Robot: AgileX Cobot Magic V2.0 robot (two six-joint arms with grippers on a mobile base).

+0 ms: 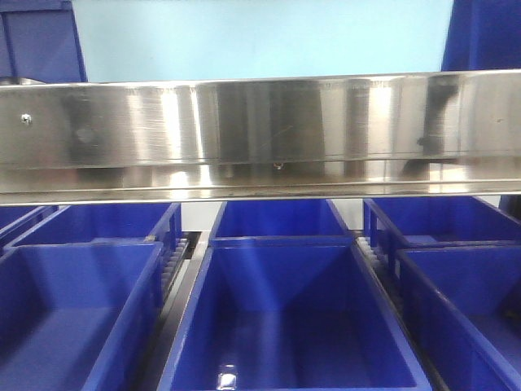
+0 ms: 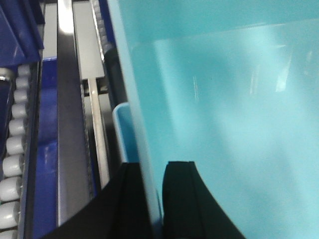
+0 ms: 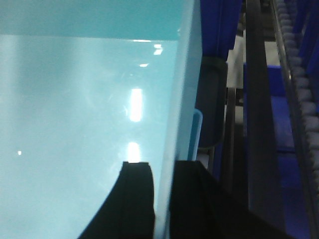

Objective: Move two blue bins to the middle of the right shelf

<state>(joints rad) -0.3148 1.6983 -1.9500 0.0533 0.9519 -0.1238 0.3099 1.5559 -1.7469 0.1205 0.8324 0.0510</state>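
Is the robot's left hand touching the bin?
Touching. The left wrist view shows the left gripper with its black fingers pressing both sides of the bin wall, and no gap is visible.

I see a brushed steel shelf rail (image 1: pixel 260 130) spanning left to right, streaked with glare, a pale blue bin just behind.

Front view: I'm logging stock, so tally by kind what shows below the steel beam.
Blue bins: 6 clear; a cut-off sliver at the far left may be a seventh
Roller tracks: 2
Total: 8
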